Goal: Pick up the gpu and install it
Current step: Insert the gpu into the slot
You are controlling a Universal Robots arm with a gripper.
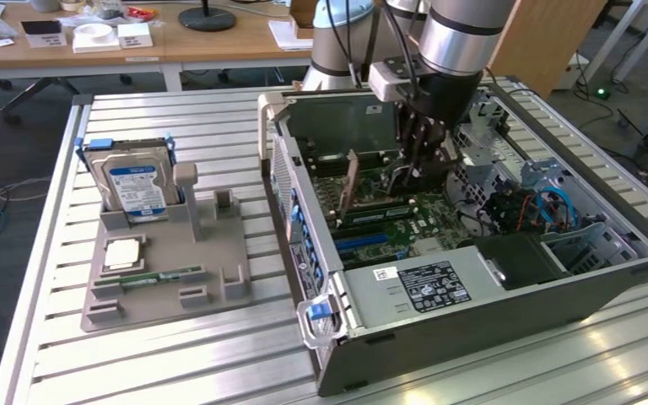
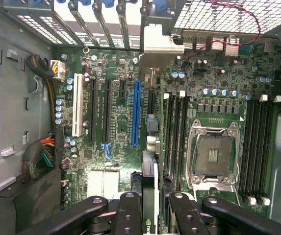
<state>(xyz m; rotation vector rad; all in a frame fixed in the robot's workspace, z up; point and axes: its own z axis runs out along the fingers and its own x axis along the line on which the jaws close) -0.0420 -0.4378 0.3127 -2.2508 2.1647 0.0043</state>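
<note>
claw (image 1: 418,169) down inside the open computer case (image 1: 471,312), clamped on the gpu (image 2: 150,183), held edge-on above the motherboard (image 2: 115,127); hard drive (image 1: 132,181) upright on the worktop (image 1: 223,118)

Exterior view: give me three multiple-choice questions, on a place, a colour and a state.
1. Where is the pincer? A) inside the open grey metal computer case B) above the wooden desk C) on the floor
2. What colour is the label on the silver rectangular hard drive? A) red B) blue C) yellow
3. How does the hard drive sit? A) lying flat B) upright in the grey plastic fixture tray C) hanging
Key: A, it reaches into the case; B, label is blue; B, it stands on edge.
</note>
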